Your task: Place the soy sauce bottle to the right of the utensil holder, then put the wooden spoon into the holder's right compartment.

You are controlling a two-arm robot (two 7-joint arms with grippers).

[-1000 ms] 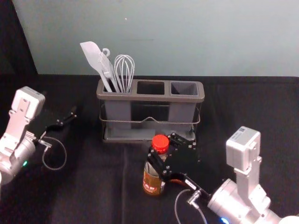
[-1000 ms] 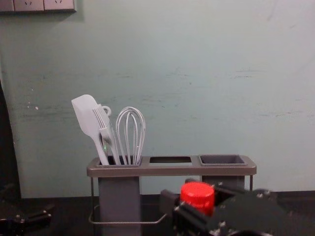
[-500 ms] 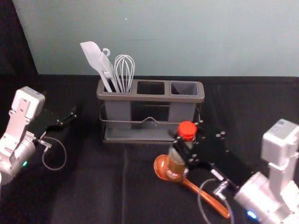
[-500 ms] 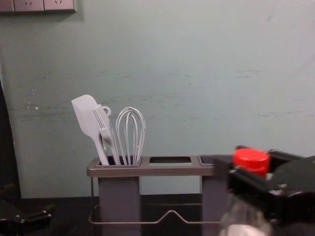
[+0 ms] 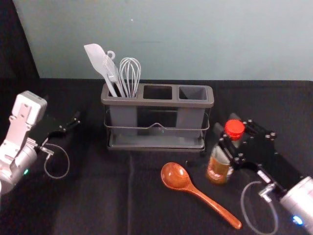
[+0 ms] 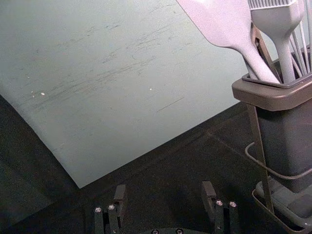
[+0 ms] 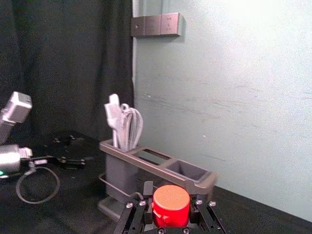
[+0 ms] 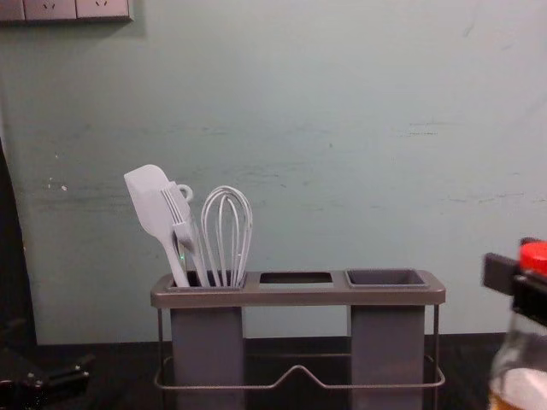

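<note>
My right gripper (image 5: 229, 138) is shut on the soy sauce bottle (image 5: 218, 165) just below its red cap, in front of and right of the utensil holder (image 5: 157, 102). In the right wrist view the red cap sits between the fingertips of my right gripper (image 7: 170, 195). The chest view shows the bottle (image 8: 521, 367) upright at the right edge. The wooden spoon (image 5: 178, 179) lies on the table before the holder, bowl toward it. My left gripper (image 5: 77, 120) is parked at the left; in its wrist view the left gripper (image 6: 163, 192) stands open and empty.
A white spatula (image 5: 96, 56), a brush and a whisk (image 5: 130, 73) stand in the holder's left compartment. The middle and right compartments (image 5: 192, 92) hold nothing visible. The wall rises behind the black-covered table (image 5: 88, 196).
My right gripper has carried the bottle rightward, from in front of the holder to beyond its right end. The spoon, hidden at first behind bottle and arm, is now uncovered. The left arm stayed still.
</note>
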